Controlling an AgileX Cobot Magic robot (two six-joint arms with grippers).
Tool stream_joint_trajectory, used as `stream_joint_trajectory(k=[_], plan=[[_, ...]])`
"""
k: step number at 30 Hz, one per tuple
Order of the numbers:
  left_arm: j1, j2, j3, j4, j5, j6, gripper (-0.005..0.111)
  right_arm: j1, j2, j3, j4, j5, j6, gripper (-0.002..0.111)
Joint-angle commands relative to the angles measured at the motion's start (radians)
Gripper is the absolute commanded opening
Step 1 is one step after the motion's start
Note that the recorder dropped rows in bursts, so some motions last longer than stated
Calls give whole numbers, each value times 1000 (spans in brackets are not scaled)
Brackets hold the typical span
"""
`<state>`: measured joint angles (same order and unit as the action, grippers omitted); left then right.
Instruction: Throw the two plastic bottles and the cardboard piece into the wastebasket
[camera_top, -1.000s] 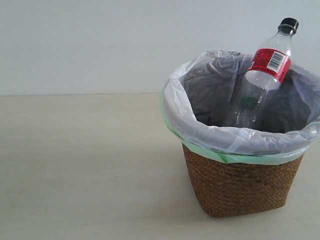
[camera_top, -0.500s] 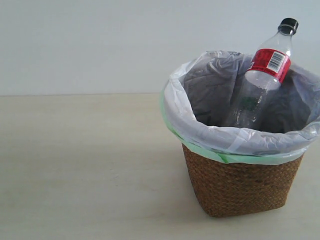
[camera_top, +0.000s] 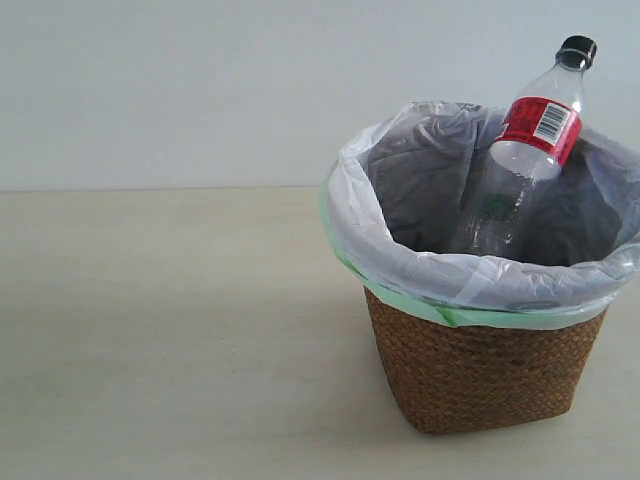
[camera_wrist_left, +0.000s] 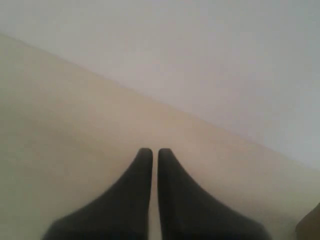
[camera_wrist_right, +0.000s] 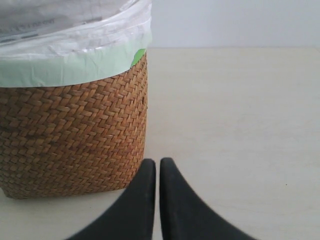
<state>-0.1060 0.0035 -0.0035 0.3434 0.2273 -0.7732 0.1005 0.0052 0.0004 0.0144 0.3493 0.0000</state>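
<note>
The brown woven wastebasket (camera_top: 480, 375) with its crinkled white bag stands at the right of the exterior view. The red-label bottle (camera_top: 520, 160) with a black cap leans inside it, neck poking above the rim. A green patch shows through that bottle low in the bag; what it is cannot be told. The green-cap bottle and the cardboard piece are hidden or out of view. No arm appears in the exterior view. My left gripper (camera_wrist_left: 155, 152) is shut over bare table. My right gripper (camera_wrist_right: 157, 164) is shut, empty, close beside the wastebasket (camera_wrist_right: 75, 135).
The pale tabletop (camera_top: 170, 330) stretches left of the basket, with a plain grey wall (camera_top: 200, 90) behind it. A brown edge (camera_wrist_left: 310, 225) shows at the corner of the left wrist view.
</note>
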Motion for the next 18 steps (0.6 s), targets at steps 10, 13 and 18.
stream_joint_trajectory(k=[10, 13, 18], plan=[[4, -4, 4, -425, 67, 707, 4, 2, -5, 0, -2, -7, 0, 0], [4, -4, 4, -427, 67, 713, 4, 2, -5, 0, -2, -7, 0, 0], [4, -4, 4, -433, 67, 713, 4, 2, -5, 0, -2, -7, 0, 0]])
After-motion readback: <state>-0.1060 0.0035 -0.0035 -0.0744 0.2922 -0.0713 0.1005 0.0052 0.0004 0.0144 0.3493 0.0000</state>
